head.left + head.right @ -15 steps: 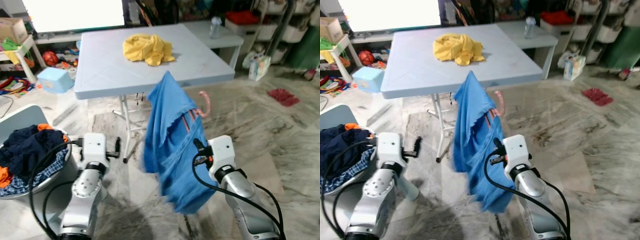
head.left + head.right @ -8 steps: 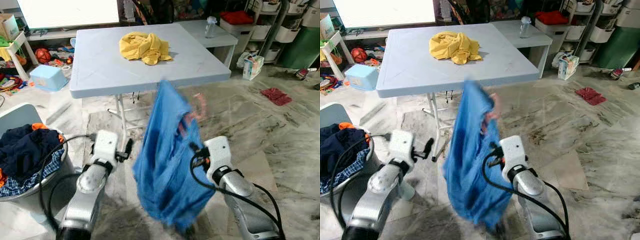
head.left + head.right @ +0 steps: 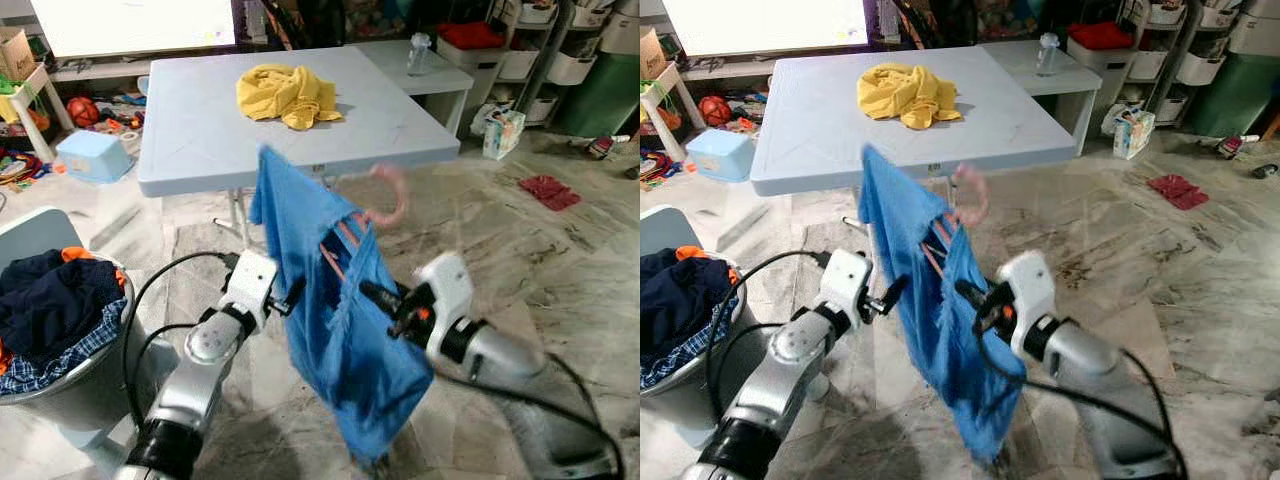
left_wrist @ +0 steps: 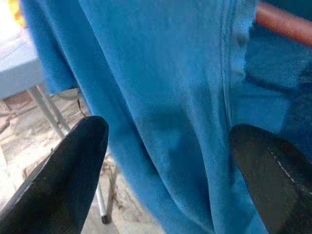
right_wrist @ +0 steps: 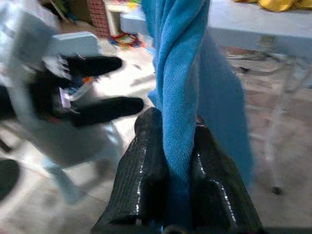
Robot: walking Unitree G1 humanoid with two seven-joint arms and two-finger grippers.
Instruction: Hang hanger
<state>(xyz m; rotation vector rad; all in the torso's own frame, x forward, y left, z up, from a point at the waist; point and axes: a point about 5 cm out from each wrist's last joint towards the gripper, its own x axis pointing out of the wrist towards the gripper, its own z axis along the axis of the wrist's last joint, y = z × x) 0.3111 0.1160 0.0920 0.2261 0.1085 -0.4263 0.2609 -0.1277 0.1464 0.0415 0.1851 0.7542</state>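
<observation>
1. We see the blue garment (image 3: pixel 335 300) hanging mid-air in front of us, draped over a pink hanger (image 3: pixel 385 200), with the pale counter (image 3: pixel 200 130) behind it at twelve o'clock.
2. Most of the hanger is hidden inside the cloth; we can make out its curved hook above the garment, blurred, and two reddish bars showing through the neck opening.
3. Our right end effector (image 5: pixel 170 161) is clenched on a twisted fold of the blue garment, the cloth pinched between both black fingers (image 5: pixel 146 161). Whether a hanger bar lies inside that pinch we cannot tell, since the fabric covers it.
4. In the head views the right arm is smeared by blur, so its outline toward four o'clock is hard to read.
5. Our left end effector (image 4: pixel 165 146) is released, fingers spread wide, with the garment hanging just beyond them; we cannot tell whether the tips touch the cloth.
6. A yellow cloth (image 3: pixel 288 95) lies crumpled on the counter at about twelve o'clock.
7. At nine o'clock a laundry basket (image 3: pixel 70 385) holds dark clothes, and its far side is cut off by the frame edge.
</observation>
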